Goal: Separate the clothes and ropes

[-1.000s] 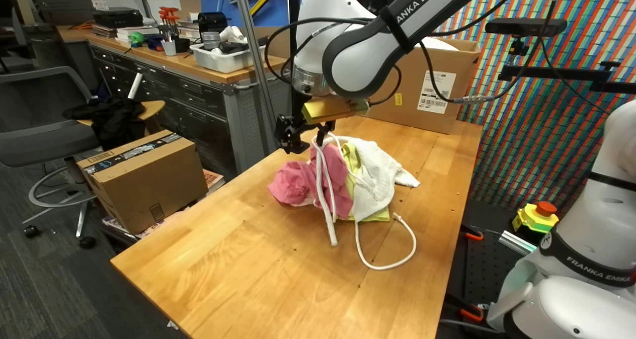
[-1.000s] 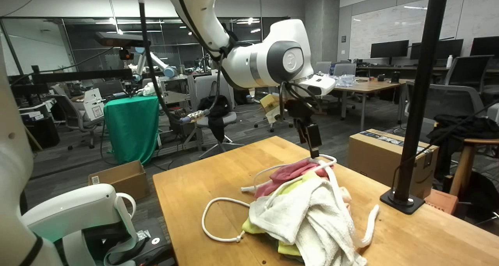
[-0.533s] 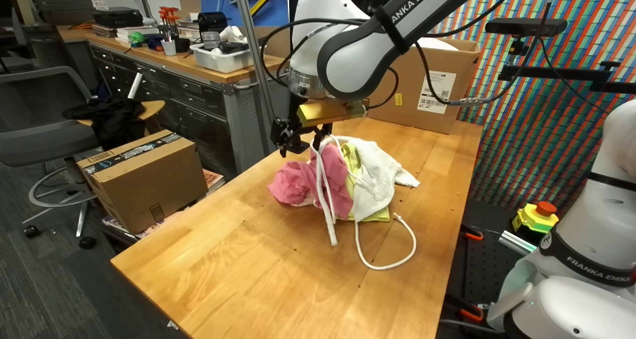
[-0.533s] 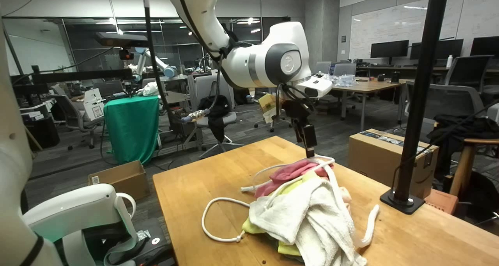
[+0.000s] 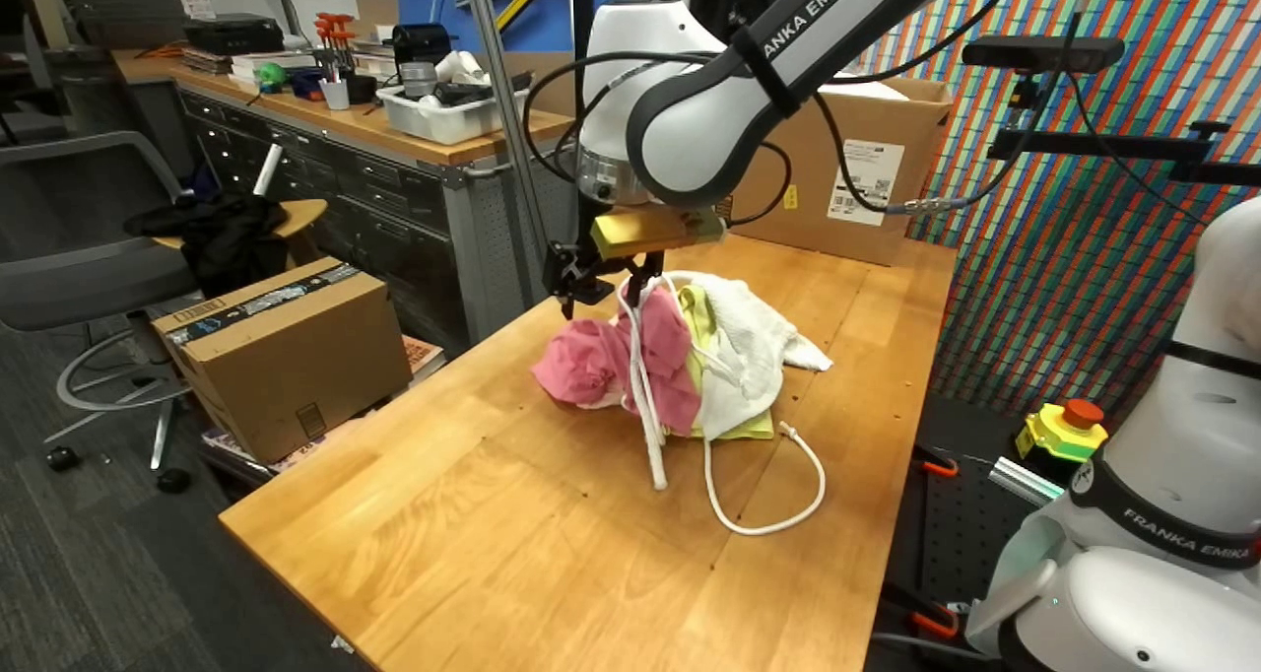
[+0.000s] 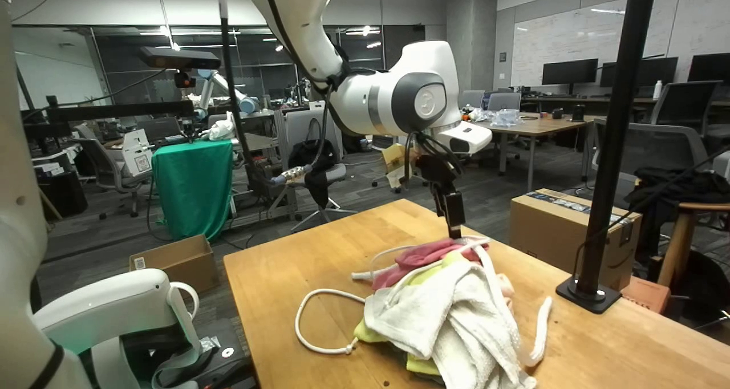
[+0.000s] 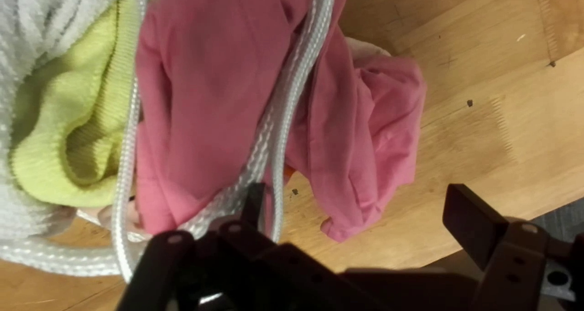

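A pile of clothes lies on the wooden table: a pink cloth (image 5: 581, 367), a yellow cloth (image 7: 68, 119) and a white cloth (image 6: 450, 315). White ropes drape over it. Rope strands (image 7: 292, 87) run across the pink cloth, with ends hanging onto the table. A thin rope loop (image 5: 754, 532) with a knotted end lies beside the pile. My gripper (image 7: 358, 210) points down over the pink cloth's edge, open. In the wrist view its left finger is among the rope strands; its right finger is over bare wood. In both exterior views the gripper (image 5: 602, 302) (image 6: 454, 235) is low at the pile.
The wooden table (image 5: 473, 554) has an edge close behind the gripper. A large cardboard box (image 5: 818, 179) stands at one end of the table. A black pole (image 6: 604, 183) rises from a base on the table. Another cardboard box (image 5: 296, 367) is beside the table.
My gripper first shifted slightly sideways, then came down into the top of the pile. The rope's top loop sits lower and its hanging ends have shifted slightly. The clothes look unchanged.
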